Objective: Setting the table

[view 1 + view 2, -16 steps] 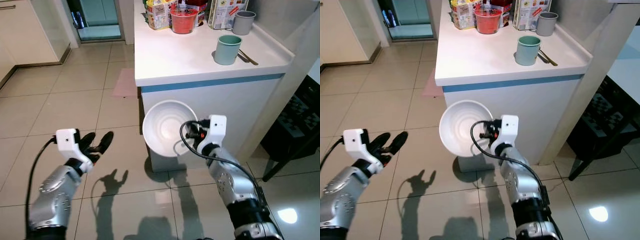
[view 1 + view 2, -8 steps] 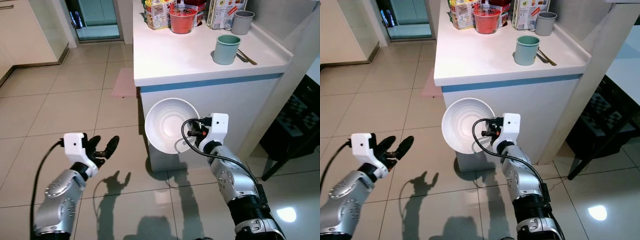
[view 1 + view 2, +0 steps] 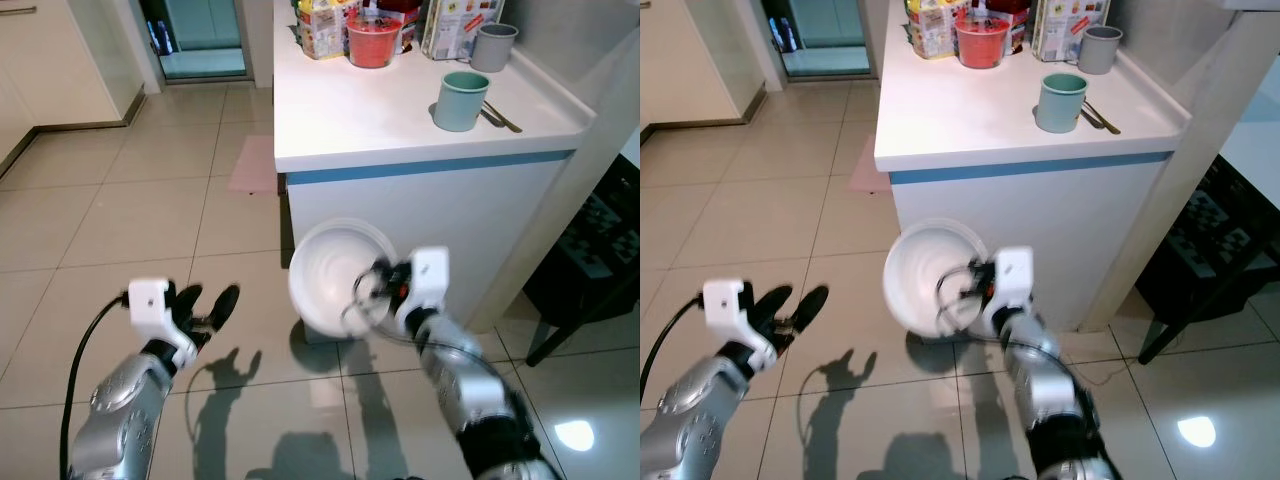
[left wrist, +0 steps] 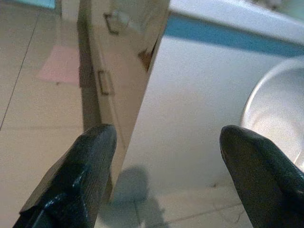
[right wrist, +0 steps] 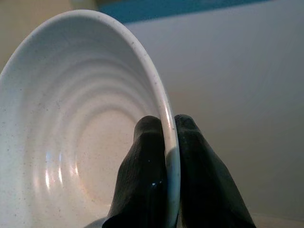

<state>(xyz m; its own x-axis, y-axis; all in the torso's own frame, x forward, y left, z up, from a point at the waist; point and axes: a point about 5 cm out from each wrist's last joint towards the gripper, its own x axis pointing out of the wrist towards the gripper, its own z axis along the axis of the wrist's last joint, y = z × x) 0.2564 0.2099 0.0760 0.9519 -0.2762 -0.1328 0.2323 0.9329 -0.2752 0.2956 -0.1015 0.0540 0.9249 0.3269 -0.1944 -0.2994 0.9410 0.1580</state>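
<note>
right claw (image 5: 164,142) pinches rim of white ridged bowl (image 3: 335,275), tilted, frame centre | left claw (image 3: 205,305) spread wide, lower left | desk (image 3: 380,120) above

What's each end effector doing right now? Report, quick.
Left end effector: open, empty.
Right end effector: closed on the rim of the white bowl.

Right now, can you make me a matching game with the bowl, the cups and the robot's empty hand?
Things:
1. white bowl
2. green cup
3. grey cup
4. left gripper

Places or states:
A. open, holding nothing, above the floor
B. at the counter's back, beside a box
C. pinched by its rim in the right gripper
D. on the counter, next to cutlery

Pairs: 1-C, 2-D, 3-B, 4-A
</note>
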